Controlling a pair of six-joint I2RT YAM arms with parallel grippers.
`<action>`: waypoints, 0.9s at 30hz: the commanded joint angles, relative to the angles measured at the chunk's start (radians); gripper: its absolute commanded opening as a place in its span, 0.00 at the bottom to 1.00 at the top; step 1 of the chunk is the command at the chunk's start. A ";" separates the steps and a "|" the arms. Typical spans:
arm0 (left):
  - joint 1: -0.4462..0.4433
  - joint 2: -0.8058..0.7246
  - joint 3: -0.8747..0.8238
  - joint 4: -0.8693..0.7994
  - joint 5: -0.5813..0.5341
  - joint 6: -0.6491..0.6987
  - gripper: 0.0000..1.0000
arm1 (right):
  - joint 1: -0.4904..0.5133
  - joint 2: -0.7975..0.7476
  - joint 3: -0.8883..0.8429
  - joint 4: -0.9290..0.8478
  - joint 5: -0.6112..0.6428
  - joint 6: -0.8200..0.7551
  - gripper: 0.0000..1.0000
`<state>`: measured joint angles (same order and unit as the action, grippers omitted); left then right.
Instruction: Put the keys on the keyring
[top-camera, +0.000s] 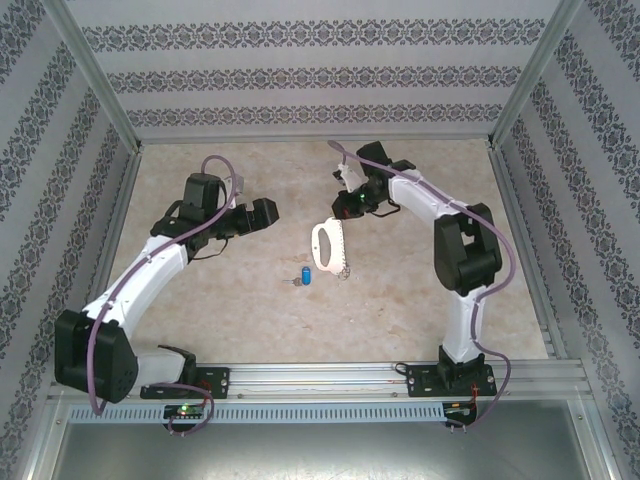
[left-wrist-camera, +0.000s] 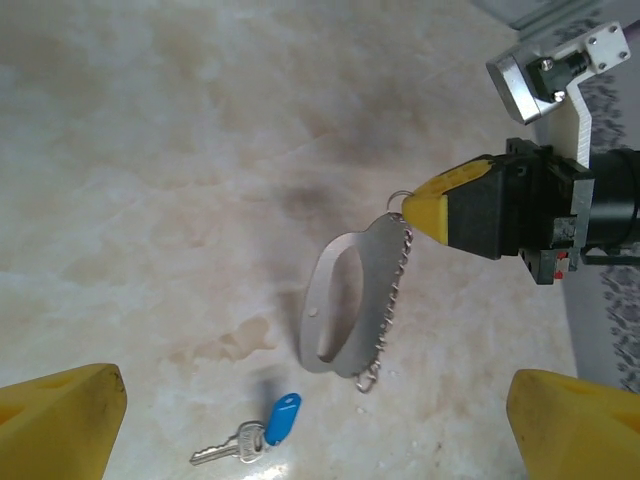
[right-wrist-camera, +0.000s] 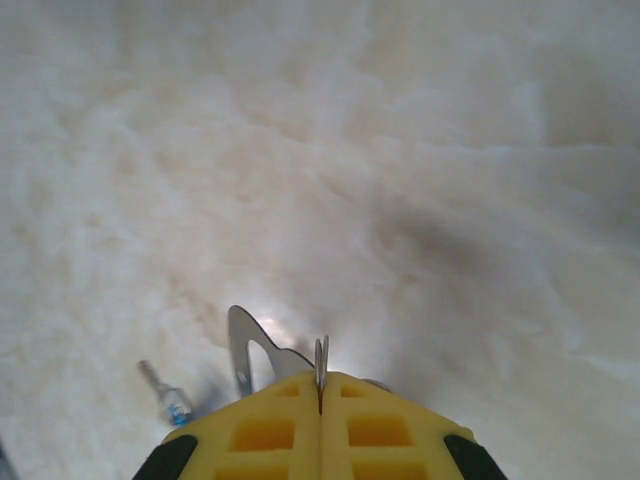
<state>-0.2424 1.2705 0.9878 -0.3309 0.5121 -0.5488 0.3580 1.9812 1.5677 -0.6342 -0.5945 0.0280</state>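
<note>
The keyring (top-camera: 328, 247) is a flat grey oval loop with a row of thin wire rings down one side. My right gripper (top-camera: 345, 208) is shut on the top wire ring (right-wrist-camera: 321, 355), and the keyring (left-wrist-camera: 345, 300) hangs tilted from its yellow fingertips (left-wrist-camera: 425, 208). The keys (left-wrist-camera: 268, 425), a small silver key with a blue plastic head, lie on the table just in front of the loop's lower end. They also appear in the top view, the keys (top-camera: 306, 277). My left gripper (top-camera: 262, 213) hovers to the left, open and holding nothing, its yellow fingers (left-wrist-camera: 60, 425) wide apart.
The marble-patterned table (top-camera: 400, 300) is bounded by patterned walls on three sides and a metal rail (top-camera: 330, 378) at the near edge. The right arm's wrist block (left-wrist-camera: 560, 210) stands close to the right of the keyring.
</note>
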 joint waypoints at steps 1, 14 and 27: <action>-0.008 -0.048 -0.005 0.077 0.105 0.068 0.96 | 0.005 -0.129 -0.049 0.093 -0.138 -0.055 0.00; 0.000 -0.406 -0.300 0.657 0.099 0.190 0.98 | 0.082 -0.580 -0.237 0.339 -0.292 -0.088 0.00; -0.029 -0.325 0.000 0.508 0.421 0.240 0.68 | 0.154 -0.657 -0.133 0.377 -0.394 -0.044 0.00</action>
<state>-0.2481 0.9459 0.9173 0.2028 0.8425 -0.3534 0.4973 1.3529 1.3766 -0.3164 -0.9314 -0.0246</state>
